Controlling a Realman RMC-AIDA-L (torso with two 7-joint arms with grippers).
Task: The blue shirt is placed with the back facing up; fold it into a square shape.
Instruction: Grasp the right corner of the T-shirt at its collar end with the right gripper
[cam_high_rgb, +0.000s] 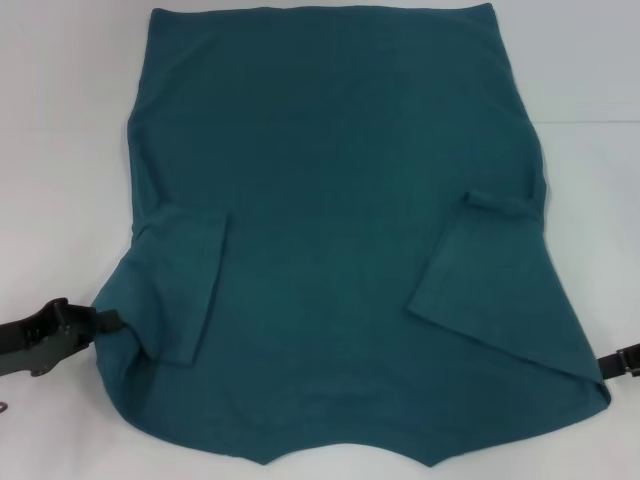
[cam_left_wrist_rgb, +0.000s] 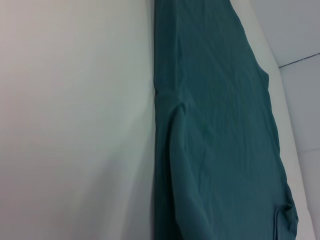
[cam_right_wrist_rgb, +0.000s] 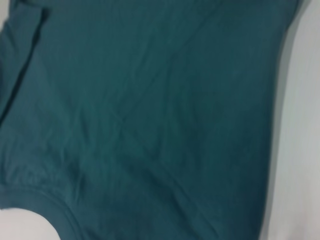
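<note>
The blue shirt lies flat on the white table, plain back up, with the hem far from me and the neckline at the near edge. Both short sleeves are folded inward onto the back. My left gripper is at the shirt's near left shoulder edge, touching the cloth. My right gripper is at the near right shoulder corner, at the picture's edge. The left wrist view shows the shirt beside bare table. The right wrist view is filled by the shirt, with the neckline curve in one corner.
White table surface surrounds the shirt on the left, right and far side. A seam line crosses the white surface in the left wrist view. No other objects are in view.
</note>
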